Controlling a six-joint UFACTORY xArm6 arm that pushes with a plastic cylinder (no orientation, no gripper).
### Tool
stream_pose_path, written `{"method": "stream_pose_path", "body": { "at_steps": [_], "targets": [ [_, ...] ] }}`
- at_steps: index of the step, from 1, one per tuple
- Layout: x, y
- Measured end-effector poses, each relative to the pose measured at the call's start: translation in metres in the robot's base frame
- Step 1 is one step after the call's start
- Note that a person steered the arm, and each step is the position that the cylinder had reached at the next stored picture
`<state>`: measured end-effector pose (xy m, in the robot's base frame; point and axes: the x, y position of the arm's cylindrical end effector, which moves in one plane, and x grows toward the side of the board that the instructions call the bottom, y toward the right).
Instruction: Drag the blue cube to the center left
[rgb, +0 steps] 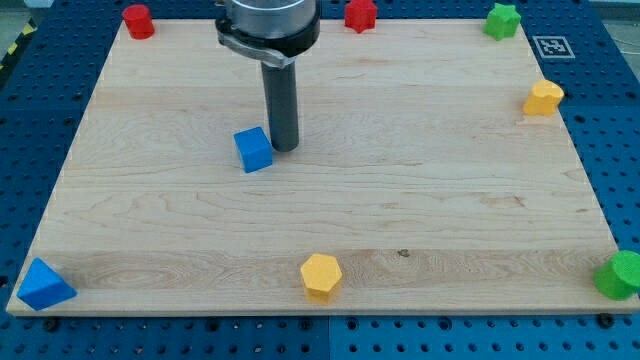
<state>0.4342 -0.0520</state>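
Pushing the small blue cube (254, 150) leftward across the pale wooden board (420, 200) needs my tip (285, 148), jawless, touching its right face, kept centred.

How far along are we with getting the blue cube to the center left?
Done: my tip has reached the blue cube and sits just at its right side, on the side needed for a leftward push. In hand: the push itself. Left: the cube is still well short of the board's left edge, so most of the travel toward the view's left remains.
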Motion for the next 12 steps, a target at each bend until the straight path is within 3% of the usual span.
{"method": "stream_pose_path", "body": {
  "at_steps": [2, 10, 12],
  "targets": [
    [0.019, -0.021],
    [0.020, -0.101],
    [0.056, -0.094]
  ]
}}
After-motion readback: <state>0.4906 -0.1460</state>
